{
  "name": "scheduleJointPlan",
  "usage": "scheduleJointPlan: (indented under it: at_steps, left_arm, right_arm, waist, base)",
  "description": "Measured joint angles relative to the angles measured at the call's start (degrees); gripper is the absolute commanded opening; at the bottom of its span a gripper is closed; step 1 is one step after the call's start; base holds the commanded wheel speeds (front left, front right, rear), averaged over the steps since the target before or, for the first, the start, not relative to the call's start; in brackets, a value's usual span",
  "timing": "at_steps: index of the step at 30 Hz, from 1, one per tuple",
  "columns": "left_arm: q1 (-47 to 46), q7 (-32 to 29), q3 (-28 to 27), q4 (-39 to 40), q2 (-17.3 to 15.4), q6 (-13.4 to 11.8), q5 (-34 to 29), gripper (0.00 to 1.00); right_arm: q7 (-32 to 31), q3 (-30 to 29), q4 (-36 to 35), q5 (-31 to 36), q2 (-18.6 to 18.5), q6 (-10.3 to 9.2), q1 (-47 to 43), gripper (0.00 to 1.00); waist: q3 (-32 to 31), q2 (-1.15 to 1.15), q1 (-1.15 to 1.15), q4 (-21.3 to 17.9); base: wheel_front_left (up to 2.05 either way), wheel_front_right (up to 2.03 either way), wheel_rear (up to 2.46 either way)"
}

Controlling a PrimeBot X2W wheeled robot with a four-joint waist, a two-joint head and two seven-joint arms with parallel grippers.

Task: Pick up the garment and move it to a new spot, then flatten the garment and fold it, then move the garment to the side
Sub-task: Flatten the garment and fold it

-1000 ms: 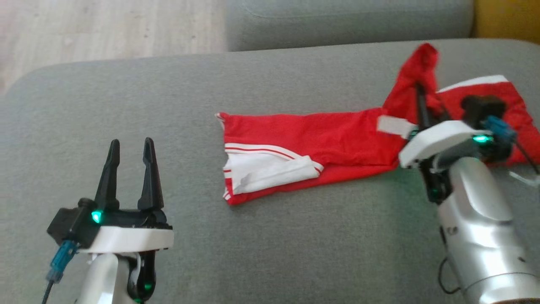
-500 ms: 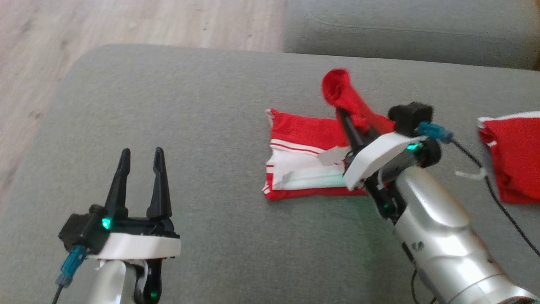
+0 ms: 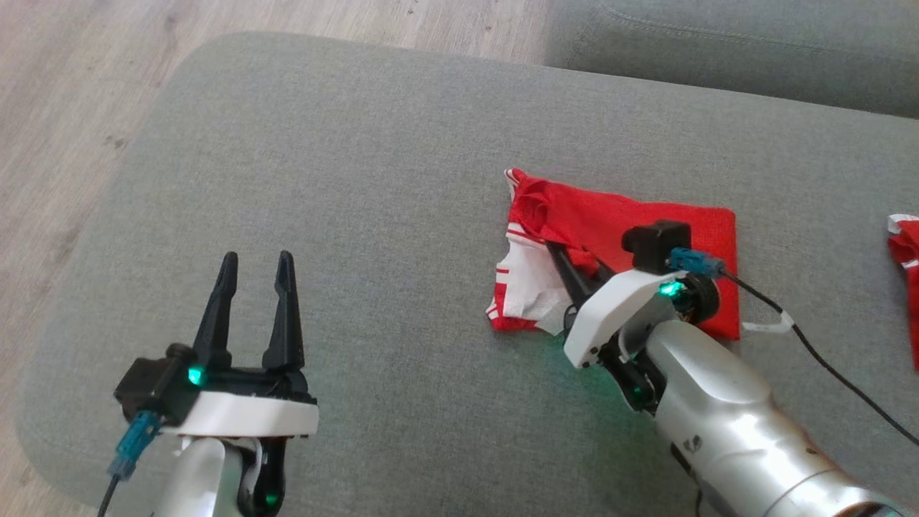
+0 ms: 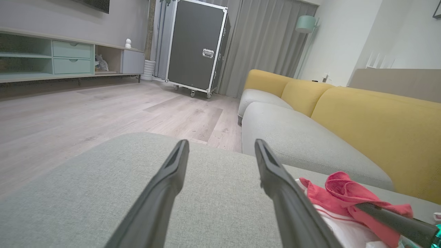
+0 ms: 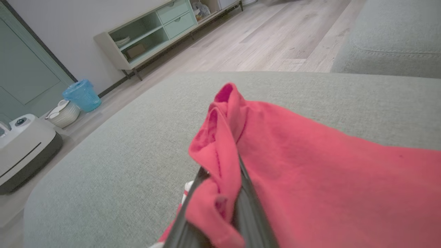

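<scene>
The garment (image 3: 646,222), red with white trim, is seen folded over on the grey cushion (image 3: 359,158), right of centre in the head view. A red fold near its left end is clamped between the closed fingers of the right gripper (image 3: 571,260), which enters from the lower right. In the right wrist view the cloth is bunched around both fingers. The left gripper (image 3: 257,257) is held at the lower left, fingers spread apart over bare cushion, well apart from the garment. Another red cloth (image 3: 906,273) is cut off by the right edge.
</scene>
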State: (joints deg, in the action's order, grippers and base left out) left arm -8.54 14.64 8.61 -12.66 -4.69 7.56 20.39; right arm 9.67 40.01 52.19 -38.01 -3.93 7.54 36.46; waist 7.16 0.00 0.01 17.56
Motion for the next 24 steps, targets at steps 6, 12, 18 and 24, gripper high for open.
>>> scheduleJointPlan:
  at_steps: [6, 12, 18, 24]
  left_arm:
    - [-0.46, 0.0, 0.41, -0.49, -0.08, 0.0, 0.32, 1.0]
    - [-0.48, 0.0, 0.14, -0.29, -0.23, 0.0, 0.32, 1.0]
    - [-0.35, 0.0, -1.62, 1.14, -0.36, 0.0, 0.31, 1.0]
    - [0.02, 0.0, -2.5, 2.18, -0.13, 0.0, 0.23, 1.0]
  right_arm:
    - [2.33, 5.59, -1.46, -6.04, -0.01, 0.0, 0.75, 1.0]
    - [4.24, 6.01, -1.82, -9.82, 0.04, 0.0, 3.67, 1.0]
    - [4.64, -6.23, -2.38, 1.67, 0.04, 0.0, 6.77, 1.0]
    - [4.71, -23.72, -8.2, 20.3, -1.47, 0.0, 1.93, 1.0]
  waist:
    - [-0.05, 0.0, 0.0, -0.98]
    - [-0.89, 0.0, 0.0, -3.78]
    - [-1.93, 0.0, 0.0, -7.88]
    - [-3.05, 0.0, -0.01, -12.19]
  base:
    - [0.0, 0.0, 0.0]
    - [0.0, 0.0, 0.0]
    - [0.0, 0.0, 0.0]
    - [0.0, 0.0, 0.0]
